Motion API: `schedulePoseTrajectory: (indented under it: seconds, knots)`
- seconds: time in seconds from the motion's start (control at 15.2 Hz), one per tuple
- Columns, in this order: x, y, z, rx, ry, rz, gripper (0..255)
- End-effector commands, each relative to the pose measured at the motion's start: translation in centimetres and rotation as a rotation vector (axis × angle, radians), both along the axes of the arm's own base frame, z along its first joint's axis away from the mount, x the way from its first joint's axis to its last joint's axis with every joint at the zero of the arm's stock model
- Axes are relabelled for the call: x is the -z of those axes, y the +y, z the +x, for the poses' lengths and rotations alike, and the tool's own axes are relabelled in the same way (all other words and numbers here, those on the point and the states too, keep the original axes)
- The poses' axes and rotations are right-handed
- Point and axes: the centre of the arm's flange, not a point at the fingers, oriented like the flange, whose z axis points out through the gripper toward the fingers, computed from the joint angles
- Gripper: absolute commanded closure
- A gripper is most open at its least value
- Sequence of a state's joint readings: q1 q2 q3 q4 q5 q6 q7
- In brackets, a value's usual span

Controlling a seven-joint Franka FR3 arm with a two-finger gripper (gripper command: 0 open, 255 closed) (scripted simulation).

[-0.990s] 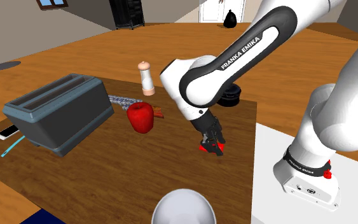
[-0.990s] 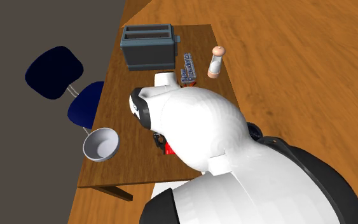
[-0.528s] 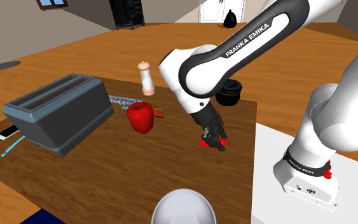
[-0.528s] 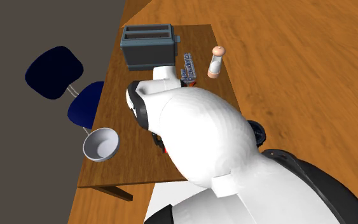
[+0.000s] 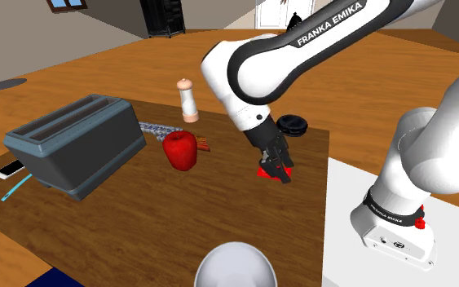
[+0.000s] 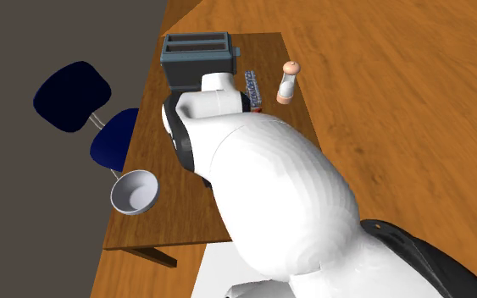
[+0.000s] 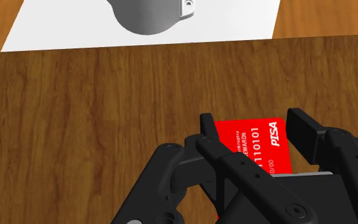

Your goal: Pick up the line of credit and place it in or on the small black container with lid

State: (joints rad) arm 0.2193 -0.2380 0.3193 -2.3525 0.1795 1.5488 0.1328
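Observation:
My gripper [image 5: 275, 168] is shut on a red credit card [image 5: 265, 172], holding it a little above the wooden table [image 5: 178, 220]. In the wrist view the red card [image 7: 250, 146], printed with white numbers, sits clasped between the two black fingers [image 7: 208, 132] of the gripper [image 7: 255, 139]. The small black container with lid [image 5: 293, 125] stands on the table just behind the gripper, toward the far edge, partly covered by the arm.
A grey toaster [image 5: 77, 143], a red apple [image 5: 181, 150] and a pepper mill [image 5: 189, 100] stand to the shoulder view's left. A white bowl [image 5: 234, 267] sits at the near edge. The white stand [image 5: 399, 236] is at right. Blue chair [image 6: 74, 95] beside the table.
The gripper has risen with the red card and shifted toward the black container; the arm's elbow has lifted higher. Nothing else on the table moved.

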Motion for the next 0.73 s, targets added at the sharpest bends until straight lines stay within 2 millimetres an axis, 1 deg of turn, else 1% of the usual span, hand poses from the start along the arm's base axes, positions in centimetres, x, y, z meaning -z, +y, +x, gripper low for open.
schedulePoseTrajectory:
  seconds: [0.0,0.66]
  knots:
    - [-1.0,0.0,0.0,0.000,0.000,0.000,255]
    - [-6.3,0.0,0.0,0.000,0.000,0.000,255]
